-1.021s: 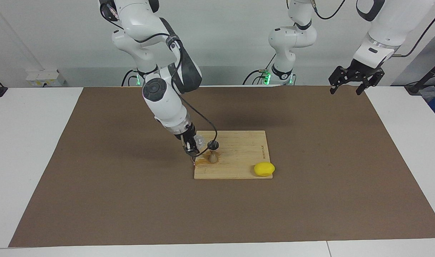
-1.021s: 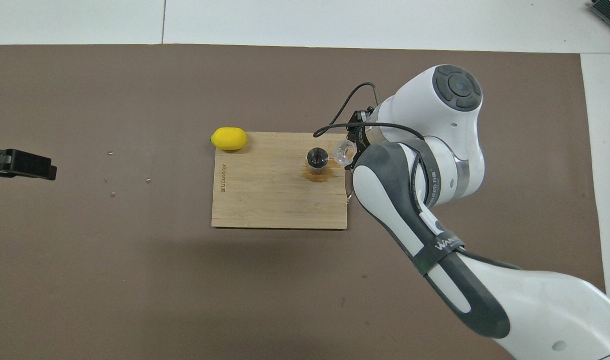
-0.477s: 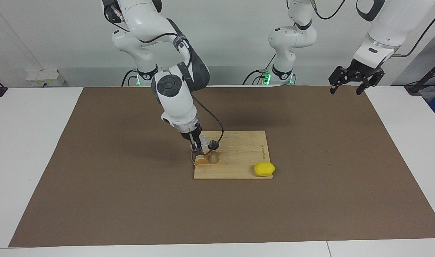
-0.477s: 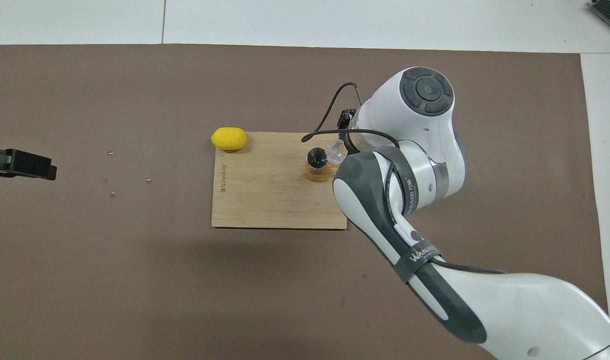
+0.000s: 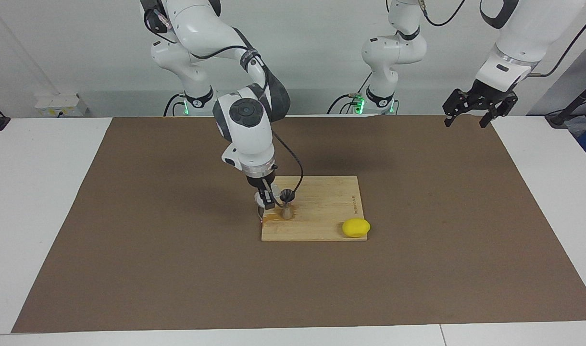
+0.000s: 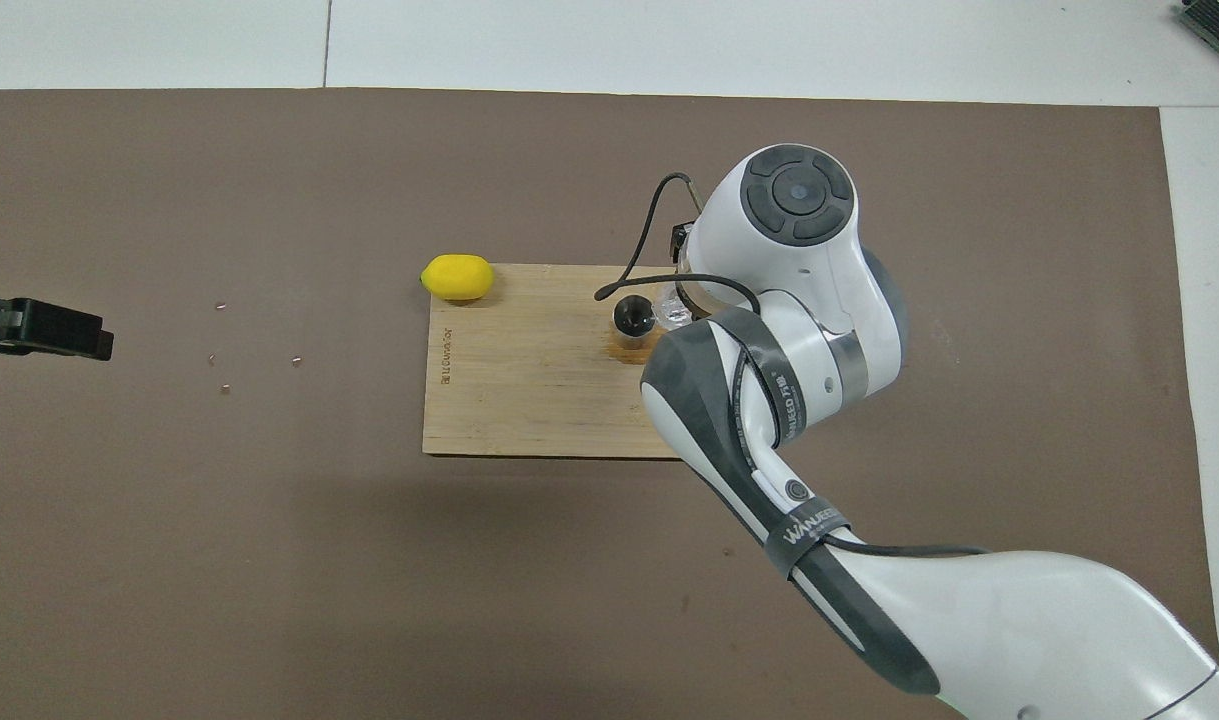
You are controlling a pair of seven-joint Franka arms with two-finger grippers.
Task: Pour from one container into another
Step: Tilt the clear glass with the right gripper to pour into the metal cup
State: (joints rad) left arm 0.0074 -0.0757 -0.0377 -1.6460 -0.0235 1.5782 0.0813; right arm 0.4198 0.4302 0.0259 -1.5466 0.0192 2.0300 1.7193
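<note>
The clear ribbed cup (image 5: 269, 197) (image 6: 673, 308) is in my right gripper (image 5: 266, 201), which is shut on it just above the wooden board (image 5: 321, 216). It hangs close beside the silver jigger (image 5: 287, 203) (image 6: 632, 317), toward the right arm's end of the table. The jigger stands upright on the board, with a brown wet patch (image 5: 275, 216) around its foot. In the overhead view the right wrist covers most of the gripper. I cannot tell how far the cup is tilted. My left gripper (image 5: 467, 121) waits open and raised over the left arm's end of the mat.
A yellow lemon (image 5: 355, 228) (image 6: 456, 277) lies at the board's corner farthest from the robots, toward the left arm's end. The board (image 6: 529, 400) sits mid-table on a brown mat. A few tiny crumbs (image 6: 224, 388) dot the mat toward the left arm's end.
The right arm's wrist has turned a little, with the cup still close beside the jigger. The left arm has not moved.
</note>
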